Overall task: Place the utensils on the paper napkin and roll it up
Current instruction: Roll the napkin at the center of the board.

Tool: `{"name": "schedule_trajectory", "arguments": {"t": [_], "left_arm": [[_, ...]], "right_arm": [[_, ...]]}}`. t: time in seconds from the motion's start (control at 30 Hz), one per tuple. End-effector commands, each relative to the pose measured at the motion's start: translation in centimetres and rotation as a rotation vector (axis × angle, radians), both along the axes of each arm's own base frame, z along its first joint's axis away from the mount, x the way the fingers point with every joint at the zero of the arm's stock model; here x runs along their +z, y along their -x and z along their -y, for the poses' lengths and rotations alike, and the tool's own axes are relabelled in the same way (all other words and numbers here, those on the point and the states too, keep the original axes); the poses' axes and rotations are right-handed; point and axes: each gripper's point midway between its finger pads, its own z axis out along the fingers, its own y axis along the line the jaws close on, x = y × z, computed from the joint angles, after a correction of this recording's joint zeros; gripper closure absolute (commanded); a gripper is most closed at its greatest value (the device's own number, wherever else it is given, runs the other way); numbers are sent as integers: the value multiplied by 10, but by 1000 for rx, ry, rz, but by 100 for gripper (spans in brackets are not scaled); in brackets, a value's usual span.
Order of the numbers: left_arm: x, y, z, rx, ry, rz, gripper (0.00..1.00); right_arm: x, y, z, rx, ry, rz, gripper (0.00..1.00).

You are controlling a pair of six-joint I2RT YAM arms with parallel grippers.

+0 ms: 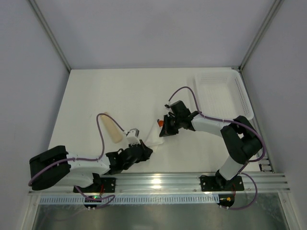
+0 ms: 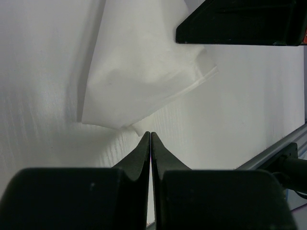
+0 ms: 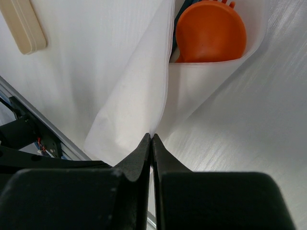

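We look down on a white desk (image 1: 120, 91) with two robot arms. The paper napkin (image 1: 154, 138) lies between the left tool (image 1: 144, 152) and the right tool (image 1: 163, 130), near the front middle. A tan case (image 1: 113, 127) rests on the bare desk to the left, apart from the napkin. A white mesh basket (image 1: 218, 91) sits at the far right.

The right tool is closed, pinching a raised fold of the napkin (image 3: 129, 96). The left tool (image 2: 150, 135) is closed tip to tip at a napkin corner (image 2: 139, 67). We cannot tell whether it has caught any paper.

We judge the step in hand to be wrapping the napkin around the orange utensil (image 3: 211, 31). To do it well, both tools should move together and keep the thin paper lightly taut. A sharp pull could tear it or tip the utensil out. The tan case can stay on the desk.

Only the right wrist view shows the orange utensil's rounded bowl tucked inside the fold. From above it is a small orange spot (image 1: 160, 123). Only the left wrist view shows the creased corner at the left tips.
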Motion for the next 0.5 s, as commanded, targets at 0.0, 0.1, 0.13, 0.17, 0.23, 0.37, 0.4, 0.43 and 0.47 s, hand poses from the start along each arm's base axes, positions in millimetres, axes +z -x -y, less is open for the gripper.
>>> {"name": "schedule_trajectory", "arguments": {"t": [0.0, 0.1, 0.13, 0.17, 0.23, 0.37, 0.4, 0.43, 0.47], "left_arm": [[12, -12, 6, 49, 28, 32, 100], [8, -15, 6, 57, -10, 34, 100], [11, -17, 8, 55, -9, 41, 100], [9, -17, 8, 56, -12, 41, 100], [11, -18, 11, 48, -7, 53, 100], [5, -18, 10, 51, -24, 43, 100], [1, -18, 5, 62, -43, 31, 100], [-1, -17, 2, 72, -56, 22, 100], [-2, -17, -1, 84, -68, 13, 100]], "right_arm": [[17, -8, -2, 2, -27, 65, 96], [16, -8, -4, 5, -31, 57, 96], [16, -9, -4, 7, -32, 58, 96], [16, -8, -4, 7, -33, 55, 96], [16, -9, -4, 6, -33, 57, 96], [18, -9, -4, 12, -28, 63, 96], [17, -10, -3, 9, -23, 62, 96], [18, -10, -3, 11, -22, 66, 96], [18, -10, -2, 13, -17, 68, 96]]}}
